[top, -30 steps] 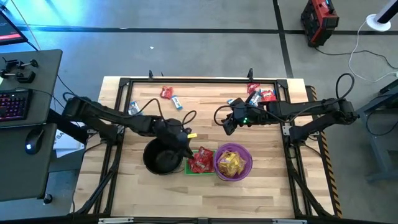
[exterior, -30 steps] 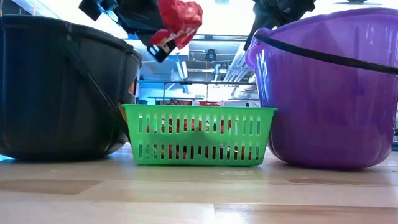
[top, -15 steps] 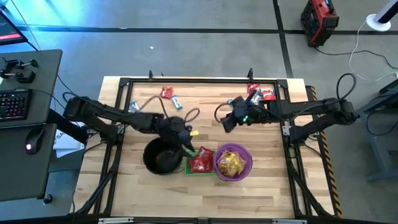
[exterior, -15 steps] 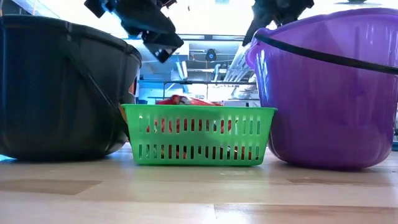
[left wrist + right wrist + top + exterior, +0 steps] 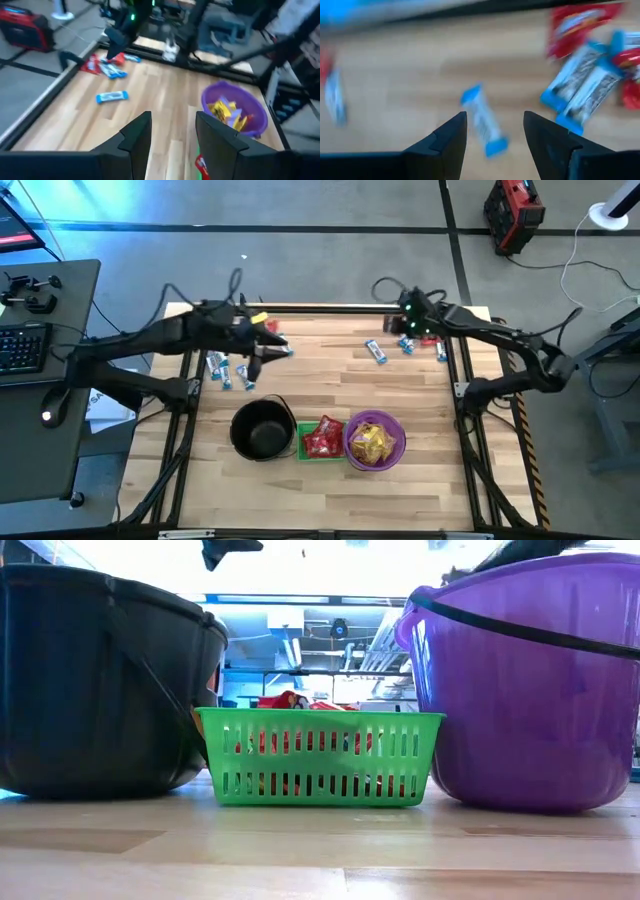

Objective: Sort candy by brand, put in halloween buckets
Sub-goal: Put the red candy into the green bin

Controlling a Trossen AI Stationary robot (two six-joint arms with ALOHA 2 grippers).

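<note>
Candy (image 5: 375,352) loose on bench (image 5: 330,385), left tool (image 5: 262,352) spread and empty near far-left wrappers, right tool (image 5: 407,328) spread above far-right pile.

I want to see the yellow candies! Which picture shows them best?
The left wrist view: it looks down into the round purple plastic bucket, so the yellow wrapped candies show clearly. The high view shows them smaller. The low view shows only the bucket's wall; the right wrist view misses them.
</note>
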